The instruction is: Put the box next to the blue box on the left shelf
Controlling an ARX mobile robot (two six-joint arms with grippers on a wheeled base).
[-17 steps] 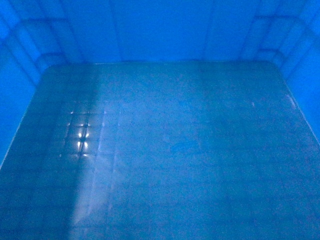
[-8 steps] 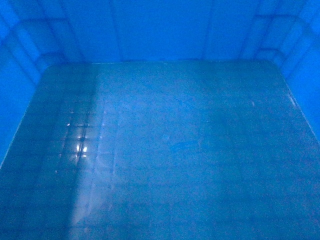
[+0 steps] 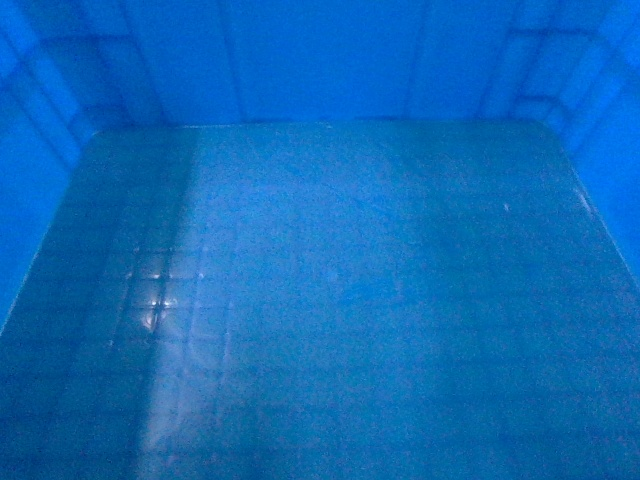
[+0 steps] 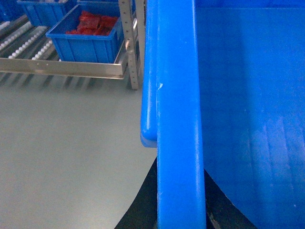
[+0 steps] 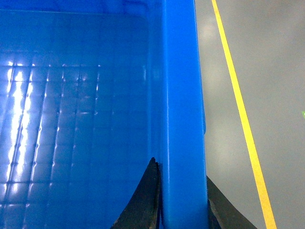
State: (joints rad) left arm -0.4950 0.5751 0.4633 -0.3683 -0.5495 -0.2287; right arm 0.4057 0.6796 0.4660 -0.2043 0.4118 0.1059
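Observation:
The box (image 3: 350, 280) fills the head view, showing only its grid floor and ribbed inner walls. My left gripper (image 4: 180, 210) is shut on the box's left rim (image 4: 176, 119), one black finger (image 4: 143, 205) outside and the other inside the wall. My right gripper (image 5: 183, 200) is shut on the right rim (image 5: 183, 95) in the same way. The box hangs above the grey floor. In the left wrist view, the left shelf (image 4: 24, 45) with white rollers lies ahead at upper left. On it stands the blue box (image 4: 83, 45) holding red parts (image 4: 97, 24).
A grey metal upright (image 4: 126, 43) of the rack stands just left of the carried box's front corner. Another blue bin (image 4: 45, 12) sits further back on the rollers. A yellow floor line (image 5: 238, 109) runs along the right side.
The bright glare on the box floor has slid slightly lower and dimmed. The box stays framed the same in the head view.

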